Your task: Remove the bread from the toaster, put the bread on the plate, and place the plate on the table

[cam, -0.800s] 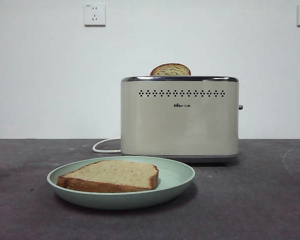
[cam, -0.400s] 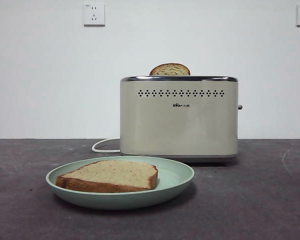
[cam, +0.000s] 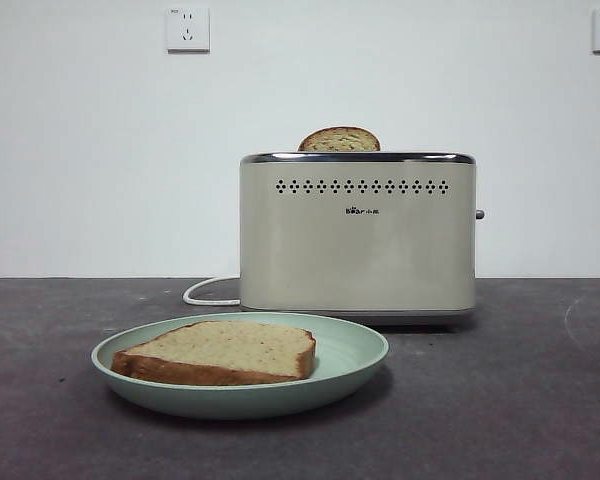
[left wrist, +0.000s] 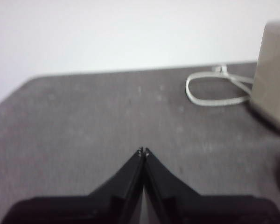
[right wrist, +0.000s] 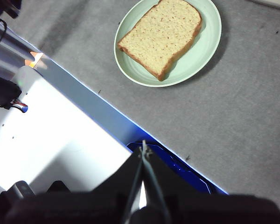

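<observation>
The front view looks level across the table (cam: 500, 400) from about its height, close to the plate (cam: 355, 355) and the toaster (cam: 358, 235), with a white wall behind them. The left wrist view sits low over the tabletop and faces along it toward the wall, catching the toaster's side (left wrist: 273, 84) and the white cord (left wrist: 214, 88) at one edge. The right wrist view looks steeply down from high above the table's edge, onto the plate (right wrist: 205, 51) with the bread (right wrist: 163, 35). Front and right wrist views share plate and bread; front and left wrist views share toaster and cord.
</observation>
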Controlling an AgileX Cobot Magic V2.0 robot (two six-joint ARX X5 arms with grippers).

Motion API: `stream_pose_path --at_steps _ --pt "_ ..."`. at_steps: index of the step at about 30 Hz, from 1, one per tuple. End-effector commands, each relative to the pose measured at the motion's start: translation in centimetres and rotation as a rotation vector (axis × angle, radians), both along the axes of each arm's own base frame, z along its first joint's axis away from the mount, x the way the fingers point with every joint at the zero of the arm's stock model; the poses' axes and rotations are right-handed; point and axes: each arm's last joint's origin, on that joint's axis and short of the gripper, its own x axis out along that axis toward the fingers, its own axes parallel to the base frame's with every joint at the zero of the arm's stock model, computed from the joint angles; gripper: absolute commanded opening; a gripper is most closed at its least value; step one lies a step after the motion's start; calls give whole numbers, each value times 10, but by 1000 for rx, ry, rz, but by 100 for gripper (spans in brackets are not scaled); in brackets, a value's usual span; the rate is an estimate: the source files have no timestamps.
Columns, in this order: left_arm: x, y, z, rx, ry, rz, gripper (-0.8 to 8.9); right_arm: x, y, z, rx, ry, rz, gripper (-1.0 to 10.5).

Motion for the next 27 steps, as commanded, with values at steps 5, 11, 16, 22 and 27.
stream_pose_path --at_steps 5,11,16,22,27 --pt "0 0 -7 -71 43 15 -4 0 0 -2 -2 2 -3 2" --pt "0 0 -7 -71 47 14 -4 0 0 -2 -2 3 -2 2" --pt "0 0 -7 -71 47 14 -3 0 0 -2 -2 2 -3 2" --pt "0 0 -7 -71 47 14 -4 0 0 -1 -3 -1 0 1" --pt "0 0 -7 -71 47 14 -4 -4 -9 2 4 -70 -8 2"
